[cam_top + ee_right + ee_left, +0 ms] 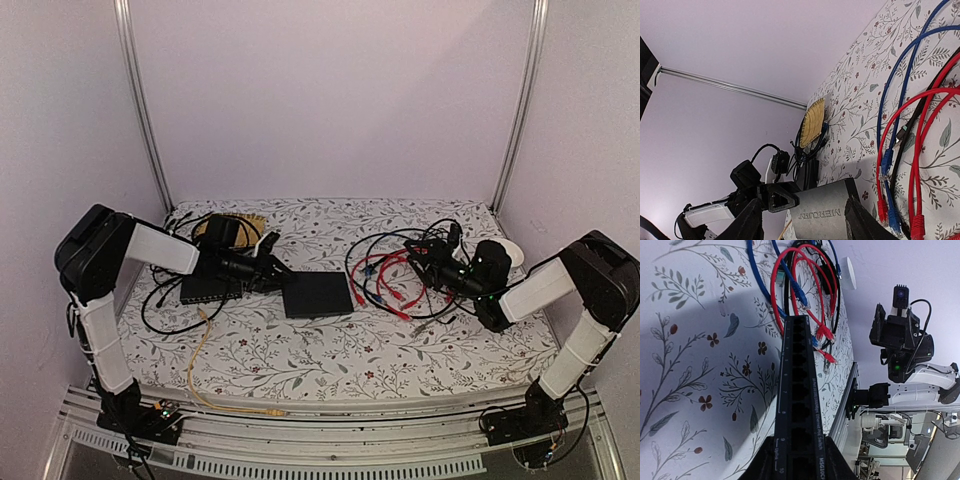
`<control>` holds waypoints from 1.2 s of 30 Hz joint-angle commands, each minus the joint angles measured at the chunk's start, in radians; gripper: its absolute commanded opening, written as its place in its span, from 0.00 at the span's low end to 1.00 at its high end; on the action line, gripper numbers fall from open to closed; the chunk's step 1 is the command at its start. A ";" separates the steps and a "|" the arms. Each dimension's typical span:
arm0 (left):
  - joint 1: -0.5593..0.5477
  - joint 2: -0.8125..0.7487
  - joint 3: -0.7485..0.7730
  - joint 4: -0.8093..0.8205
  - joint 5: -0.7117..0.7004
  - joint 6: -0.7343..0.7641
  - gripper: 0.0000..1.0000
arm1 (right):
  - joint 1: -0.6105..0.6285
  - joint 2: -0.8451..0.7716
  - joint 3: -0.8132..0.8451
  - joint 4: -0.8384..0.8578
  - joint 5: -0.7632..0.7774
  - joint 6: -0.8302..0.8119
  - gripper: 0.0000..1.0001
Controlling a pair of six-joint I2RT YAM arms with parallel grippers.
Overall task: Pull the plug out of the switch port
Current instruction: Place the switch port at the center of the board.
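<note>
The switch point(318, 295) is a flat black box held up above mid-table. My left gripper point(272, 272) is shut on its left end. In the left wrist view both fingers point(757, 465) pinch the thin edge, and the row of switch ports point(799, 412) runs away from them. Every port that shows looks empty, with no plug in it. Loose red cables point(805, 285) and blue cables point(790, 285) lie past the far end. My right gripper point(418, 262) hangs open over those cables. The right wrist view shows the switch point(832, 212) beyond its spread fingers point(752, 222), untouched.
A dark grey box point(210, 288) with a yellow cable point(200, 370) lies behind the left gripper. A woven yellow mat point(235, 228) sits at the back left amid black cables. A white round object point(505, 250) lies at the right. Red cables point(385, 280) tangle on the floral cloth.
</note>
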 commanded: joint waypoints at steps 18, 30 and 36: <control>0.057 0.271 0.315 -0.376 0.165 0.126 0.01 | -0.009 -0.015 0.049 0.025 -0.059 0.047 0.54; 0.065 0.405 0.412 -0.428 0.196 0.133 0.05 | -0.008 -0.001 0.044 0.058 -0.068 0.080 0.54; 0.061 0.452 0.447 -0.441 0.183 0.131 0.08 | -0.008 -0.011 0.033 0.066 -0.065 0.094 0.54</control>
